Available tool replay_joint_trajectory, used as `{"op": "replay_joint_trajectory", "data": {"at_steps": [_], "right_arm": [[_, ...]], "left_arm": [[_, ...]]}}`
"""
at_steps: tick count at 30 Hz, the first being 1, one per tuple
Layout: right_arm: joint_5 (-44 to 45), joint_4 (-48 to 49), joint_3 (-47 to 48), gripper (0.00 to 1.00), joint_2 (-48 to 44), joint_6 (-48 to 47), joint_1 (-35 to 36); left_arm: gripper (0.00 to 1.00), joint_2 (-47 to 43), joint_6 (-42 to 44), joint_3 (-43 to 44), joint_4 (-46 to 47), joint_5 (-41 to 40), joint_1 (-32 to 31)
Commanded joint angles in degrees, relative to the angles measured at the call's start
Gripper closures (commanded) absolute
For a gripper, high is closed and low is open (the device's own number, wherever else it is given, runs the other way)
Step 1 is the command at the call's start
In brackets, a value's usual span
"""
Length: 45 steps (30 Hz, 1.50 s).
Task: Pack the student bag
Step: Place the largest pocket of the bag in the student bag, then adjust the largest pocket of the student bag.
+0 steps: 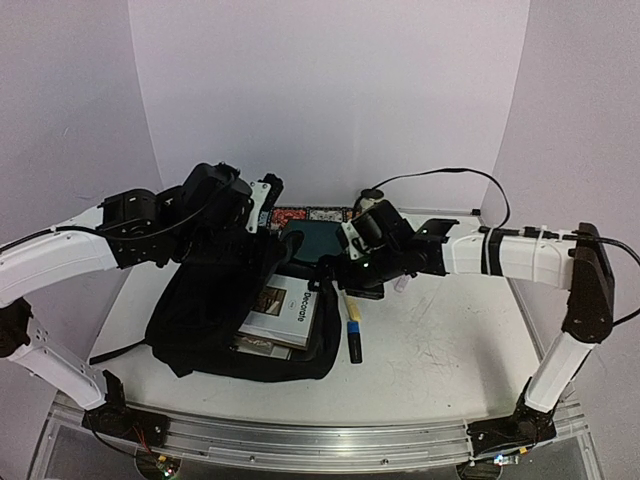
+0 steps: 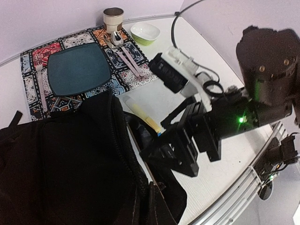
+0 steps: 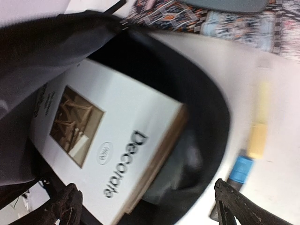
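Student bag (image 1: 200, 300), one, holding one white book (image 1: 285, 300), one teal plate (image 1: 315, 243) behind

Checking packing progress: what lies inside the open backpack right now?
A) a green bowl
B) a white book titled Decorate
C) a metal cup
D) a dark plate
B: the white book, with Decorate printed on its cover, lies in the open mouth of the backpack.

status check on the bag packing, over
Left claw shut on student bag rim. Right claw open over its mouth. Decorate book inside. Markers on table beside bag, not blocking.
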Motion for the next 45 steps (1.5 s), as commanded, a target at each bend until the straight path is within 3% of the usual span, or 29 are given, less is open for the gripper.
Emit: {"op": "replay_joint_trajectory", "data": {"at_steps": [1,12,18,24,33,45], "right_arm": [[4.3,-4.0,-3.7,0.02,-5.3,-2.3,-3.2],[4.8,-4.2,-3.2,0.02,-6.6,-4.7,-8.8],[4.3,-4.3,1.1,0.02,-3.4,-6.8,-9.4],[4.2,-4.3,3.1,0.02,-1.5,-7.3,-10.0],[3.2,-4.3,5.6,0.02,-0.6,-8.7,-10.1],[-4.5,-4.3,11.8,0.1,6.1,-10.9,-10.1]], "left_arm": [[0.87,2.0,1.7,1.7,5.1,5.0,-0.1],[0.49,0.0,1.5,0.5,7.1,6.7,2.0],[0.43,-3.9,-1.0,-4.0,11.8,6.0,4.7],[0.46,-1.4,-2.1,-6.0,14.1,9.3,9.9],[0.67,9.9,0.9,-6.2,14.5,13.2,10.8],[0.6,15.0,-1.5,-12.1,14.2,18.1,9.8]]}}
